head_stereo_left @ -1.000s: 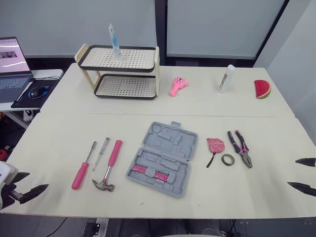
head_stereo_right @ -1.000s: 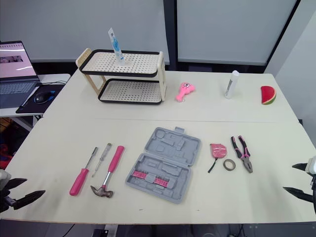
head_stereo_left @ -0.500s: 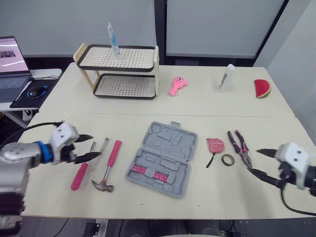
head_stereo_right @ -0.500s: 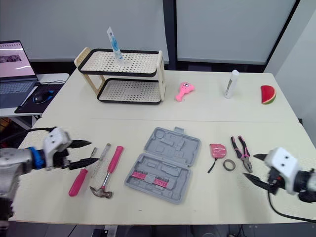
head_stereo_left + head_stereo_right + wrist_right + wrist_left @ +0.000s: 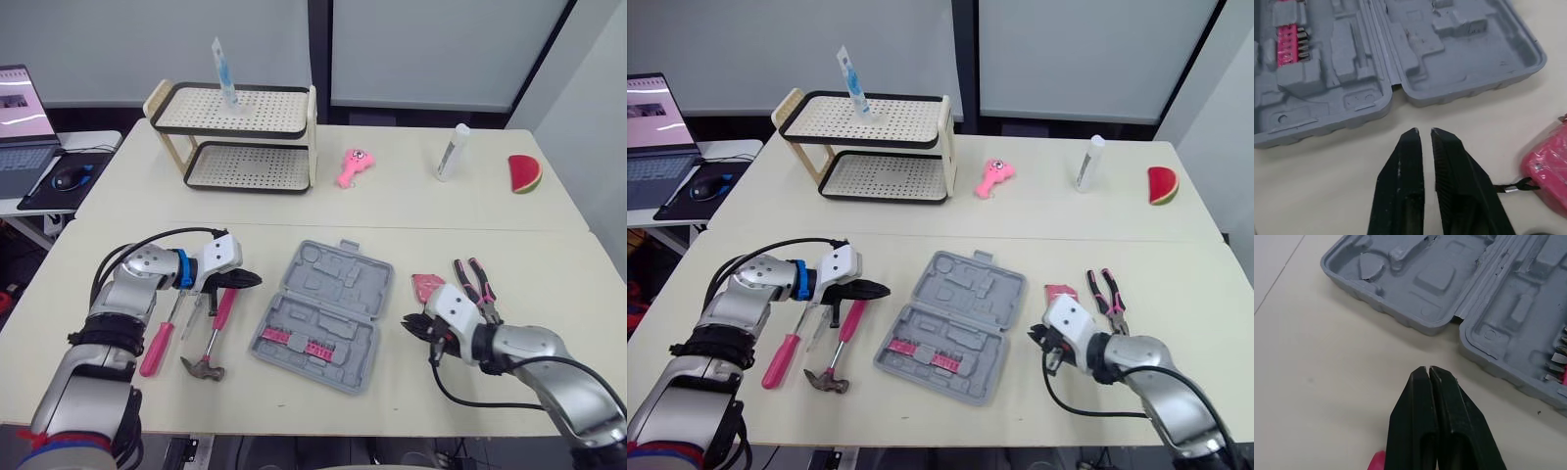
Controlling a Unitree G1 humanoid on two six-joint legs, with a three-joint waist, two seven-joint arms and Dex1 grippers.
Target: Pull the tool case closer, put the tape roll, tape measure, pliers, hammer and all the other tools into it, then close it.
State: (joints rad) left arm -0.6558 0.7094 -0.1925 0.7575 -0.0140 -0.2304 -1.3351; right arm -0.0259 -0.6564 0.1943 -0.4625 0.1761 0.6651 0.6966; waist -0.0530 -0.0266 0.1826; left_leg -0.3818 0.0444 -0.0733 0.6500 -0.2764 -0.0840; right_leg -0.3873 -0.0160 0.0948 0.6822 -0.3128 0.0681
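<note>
The grey tool case [image 5: 328, 313] lies open in the middle of the table, with pink bits in its near half. My left gripper [image 5: 253, 279] is shut and empty, its tips just left of the case [image 5: 1449, 279], above the hammer's pink handle [image 5: 223, 305]. A pink screwdriver [image 5: 157, 345] and a thin screwdriver [image 5: 190, 315] lie beside the hammer. My right gripper [image 5: 409, 323] is shut and empty, just right of the case [image 5: 1400, 58]. The pink tape measure [image 5: 426, 285] and pliers [image 5: 478, 284] lie behind it. The right hand hides the tape roll.
A two-shelf rack [image 5: 235, 137] with a tube standing on top is at the back left. A pink toy [image 5: 351, 168], a white bottle [image 5: 451, 154] and a watermelon slice [image 5: 526, 174] line the far side. A laptop [image 5: 20, 108] sits on a side desk at the left.
Both arms have swung in from the table's outer edges to either side of the case. Both grippers went from open to shut.
</note>
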